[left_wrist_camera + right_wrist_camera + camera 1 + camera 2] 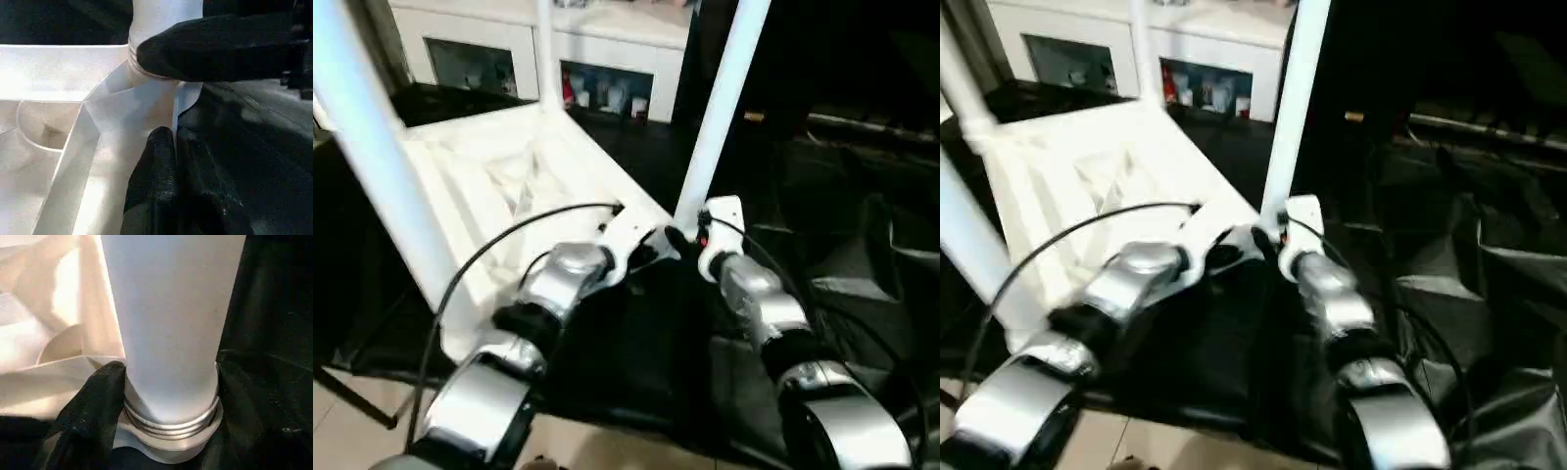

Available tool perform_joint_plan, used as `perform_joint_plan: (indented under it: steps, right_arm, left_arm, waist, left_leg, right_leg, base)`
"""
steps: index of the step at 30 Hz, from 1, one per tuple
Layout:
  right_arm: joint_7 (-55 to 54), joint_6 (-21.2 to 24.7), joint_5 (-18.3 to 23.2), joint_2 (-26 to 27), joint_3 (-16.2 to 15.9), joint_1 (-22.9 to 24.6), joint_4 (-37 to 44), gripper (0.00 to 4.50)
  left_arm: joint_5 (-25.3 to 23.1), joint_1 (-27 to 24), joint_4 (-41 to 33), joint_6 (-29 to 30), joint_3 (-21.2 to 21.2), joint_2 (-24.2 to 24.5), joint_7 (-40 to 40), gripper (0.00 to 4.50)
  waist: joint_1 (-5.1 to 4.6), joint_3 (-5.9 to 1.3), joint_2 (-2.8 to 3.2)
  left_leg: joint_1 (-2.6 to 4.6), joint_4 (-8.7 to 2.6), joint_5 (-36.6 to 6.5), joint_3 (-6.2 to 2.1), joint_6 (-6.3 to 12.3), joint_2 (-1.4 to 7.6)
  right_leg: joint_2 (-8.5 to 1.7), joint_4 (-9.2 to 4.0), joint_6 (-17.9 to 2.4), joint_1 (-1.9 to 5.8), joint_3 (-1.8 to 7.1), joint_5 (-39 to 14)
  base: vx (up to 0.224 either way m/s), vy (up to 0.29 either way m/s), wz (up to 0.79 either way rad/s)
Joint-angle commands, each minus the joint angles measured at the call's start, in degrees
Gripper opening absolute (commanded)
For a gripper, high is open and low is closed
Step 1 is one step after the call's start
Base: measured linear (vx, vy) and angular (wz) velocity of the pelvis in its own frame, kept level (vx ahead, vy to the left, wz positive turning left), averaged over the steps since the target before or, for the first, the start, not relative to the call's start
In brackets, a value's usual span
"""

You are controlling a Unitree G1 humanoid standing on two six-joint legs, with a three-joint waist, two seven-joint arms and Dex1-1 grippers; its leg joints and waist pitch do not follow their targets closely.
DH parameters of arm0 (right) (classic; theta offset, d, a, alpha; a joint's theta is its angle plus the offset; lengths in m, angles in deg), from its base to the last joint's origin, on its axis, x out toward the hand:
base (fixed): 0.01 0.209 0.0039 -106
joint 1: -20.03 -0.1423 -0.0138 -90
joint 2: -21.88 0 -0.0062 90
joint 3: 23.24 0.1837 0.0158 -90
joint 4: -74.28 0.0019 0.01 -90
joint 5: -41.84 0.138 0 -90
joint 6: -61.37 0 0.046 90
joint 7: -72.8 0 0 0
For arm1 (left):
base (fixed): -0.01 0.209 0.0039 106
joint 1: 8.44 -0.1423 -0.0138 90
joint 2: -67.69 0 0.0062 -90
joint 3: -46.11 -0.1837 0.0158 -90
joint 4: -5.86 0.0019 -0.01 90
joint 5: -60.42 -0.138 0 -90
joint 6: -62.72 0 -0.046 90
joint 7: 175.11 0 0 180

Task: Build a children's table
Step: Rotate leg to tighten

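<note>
The children's table top lies upside down on black cloth, its ribbed underside facing up. Four white legs stand upright from its corners: one close on the left, one at the far left, one at the back and one at the near right corner. My right gripper is closed around the base of that near right leg, just above its threaded collar in the socket. My left gripper is shut on the thin rim of the top right beside the same corner. Both grippers sit almost touching there.
A white cabinet with glass doors stands behind the table. Black cloth covers the surface under the table, and dark bags or covers lie to the right. Pale floor tile shows at the near left.
</note>
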Motion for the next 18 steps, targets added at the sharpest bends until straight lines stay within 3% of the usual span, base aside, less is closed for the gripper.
perform_joint_plan:
  steps: [1, 3, 4, 7, 12, 16, 18]
  right_arm:
    - [0.11, 0.52, -2.62, 0.33, -1.44, 1.77, -4.04, 2.67]
    - [3.01, -1.39, -1.83, 0.29, -1.26, 1.60, -3.36, 2.67]
    - [3.20, -1.48, -1.72, 0.29, -1.20, 1.59, -3.33, 3.23]
    - [7.45, -2.53, -0.27, -0.62, -1.08, 1.42, -1.97, 3.44]
    - [14.83, -4.12, -1.52, -4.34, -3.00, 0.94, -0.18, 3.92]
    - [28.90, -3.75, -0.95, -9.20, -5.78, 2.12, 4.33, 3.92]
    - [36.07, -2.69, -0.30, -11.71, -7.20, 3.27, 7.39, 3.92]
  left_arm:
    - [-0.16, 0.88, 1.51, -0.39, 1.40, -0.27, -2.54, 0.00]
    - [-0.38, 0.70, 1.41, -1.04, 1.04, 0.06, -1.60, 0.00]
    - [-0.40, 0.69, 1.42, -1.10, 1.02, 0.08, -1.55, 0.00]
    - [-0.74, 0.08, 1.12, -2.60, 0.31, 0.96, 0.63, 0.00]
    - [-0.60, -0.93, -0.13, -4.06, -0.01, 2.62, 3.22, 0.00]
    - [-0.21, -2.12, -1.25, -6.50, 0.07, 4.87, 6.46, 0.00]
    - [0.45, -3.05, -2.68, -8.39, -0.05, 6.11, 10.24, 0.00]
  waist:
    - [0.21, -3.82, 0.23]
    - [0.31, -3.83, 0.03]
    - [0.38, -3.86, 0.06]
    - [0.48, -3.85, 0.03]
    - [0.16, -3.56, -0.11]
    - [0.22, -3.52, -0.13]
    - [0.31, -3.65, -0.32]
  left_leg:
    - [0.66, -4.60, -15.33, -1.99, -0.67, 3.49]
    - [0.56, -4.41, -13.94, -1.76, 0.55, 3.41]
    - [0.48, -4.39, -13.33, -1.78, 0.84, 3.43]
    - [0.31, -4.30, -11.76, -1.69, 2.29, 3.43]
    - [0.34, -4.44, -14.11, -1.82, 1.79, 3.54]
    - [0.28, -4.40, -14.51, -1.84, 2.40, 3.54]
    - [0.09, -4.22, -13.17, -1.88, 3.56, 3.64]
  right_leg:
    - [-4.77, -4.75, -10.12, 2.36, 3.53, -14.63]
    - [-4.76, -4.50, -11.15, 2.48, 3.53, -11.77]
    - [-4.80, -4.39, -11.31, 2.61, 3.53, -11.24]
    - [-4.74, -4.23, -12.02, 2.79, 3.47, -9.77]
    - [-4.88, -4.86, -10.98, 2.70, 3.43, -15.72]
    - [-4.67, -4.93, -10.74, 2.78, 3.37, -15.65]
    - [-4.82, -4.64, -10.86, 2.98, 3.45, -13.72]
  base:
    - [0.000, 0.000, 0.00]
    - [0.000, 0.000, 0.00]
    - [0.000, 0.000, 0.00]
    - [0.000, 0.000, 0.00]
    - [0.000, 0.000, 0.00]
    - [0.000, 0.000, 0.00]
    - [0.000, 0.000, 0.00]
